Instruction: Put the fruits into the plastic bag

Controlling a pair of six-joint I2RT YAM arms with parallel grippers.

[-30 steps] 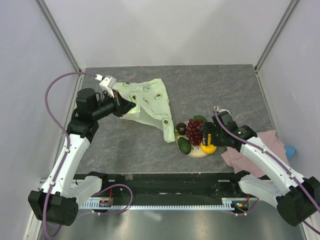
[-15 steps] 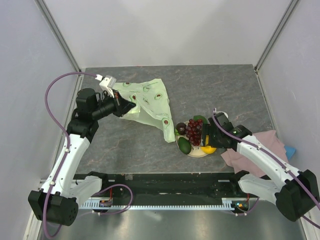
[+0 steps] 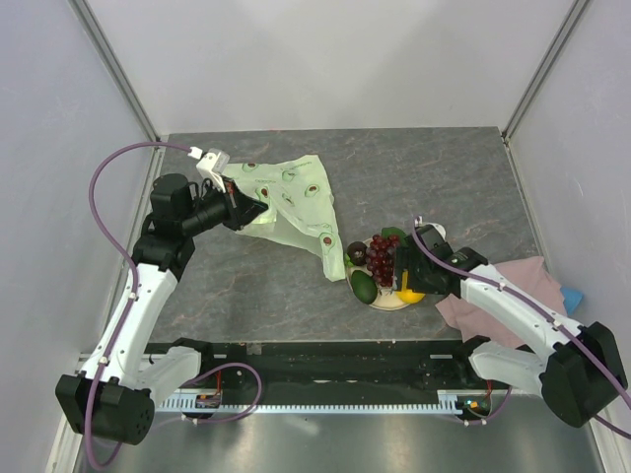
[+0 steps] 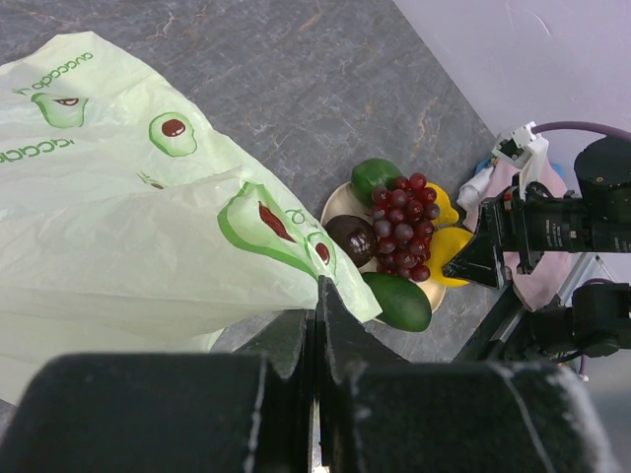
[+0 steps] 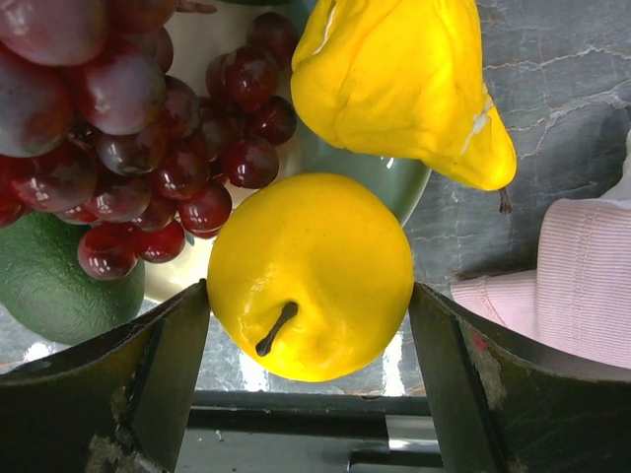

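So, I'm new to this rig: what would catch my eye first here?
The bright fruit heap on the plate, right of centre, with the open right gripper straddling a round yellow fruit at its near edge. Then the pale green bag, pinched in the shut left gripper at the far left.

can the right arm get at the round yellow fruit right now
Probably yes: the right gripper is open and straddles the round yellow fruit, with nothing in between. The grape bunch and pear sit close but outside the jaws.
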